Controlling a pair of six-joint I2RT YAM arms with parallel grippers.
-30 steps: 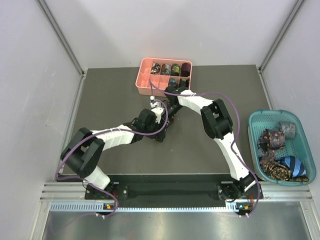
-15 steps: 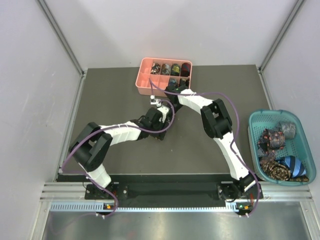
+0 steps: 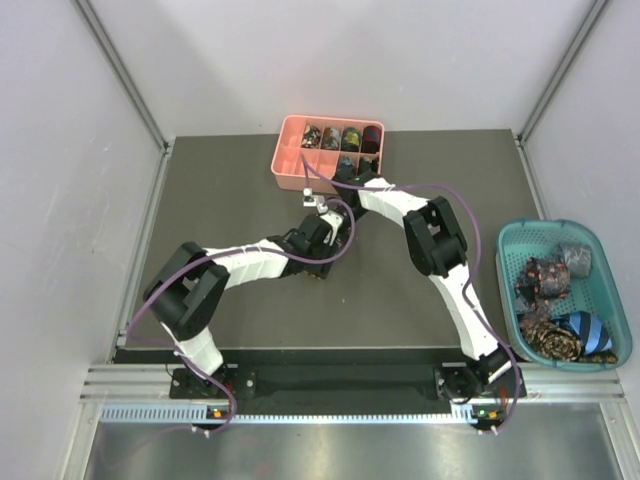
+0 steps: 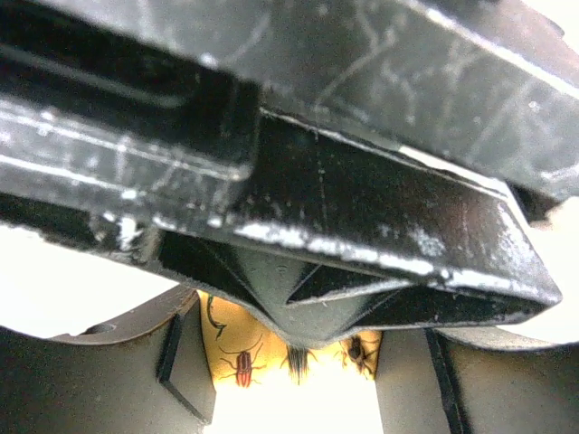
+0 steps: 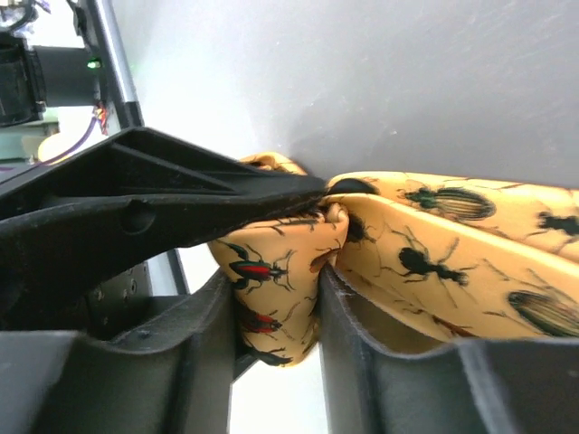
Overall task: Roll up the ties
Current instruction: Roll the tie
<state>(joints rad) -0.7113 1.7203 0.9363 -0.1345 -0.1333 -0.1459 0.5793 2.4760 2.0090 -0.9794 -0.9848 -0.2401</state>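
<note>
**Yellow tie pinched just in front of the pink tray**

Grey matting [image 3: 230,200] covers the table, closed in by pale walls [image 3: 60,150] on the left, back and right, with a metal rail along the near edge. From above, the pink tray [image 3: 288,172] sits at the back centre. The 4 compartments of its back row hold rolled ties [image 3: 340,138]. The teal basket [image 3: 512,262] stands at the far right, well apart from the arms, with loose ties [image 3: 555,335] heaped inside. The 2 arms bend inward and meet just in front of the tray, the left gripper [image 3: 325,228] near the right gripper [image 3: 343,186]. Bare mat lies open on either side and toward the near edge.

At the left wrist, scratched black gripper parts crowd nearly the whole view. Low down, the yellow tie [image 4: 240,362], printed with beetles, shows in the gap between the left gripper's 2 dark fingers. I cannot tell whether they press it.

At the right wrist, the right gripper [image 5: 276,312] pinches a bunched fold of the yellow tie [image 5: 271,271] between its 2 fingers. The rest of the tie runs off to the right against the grey surface. A black wedge [image 5: 181,203] reaches in from the left, its tip at the fold.
</note>
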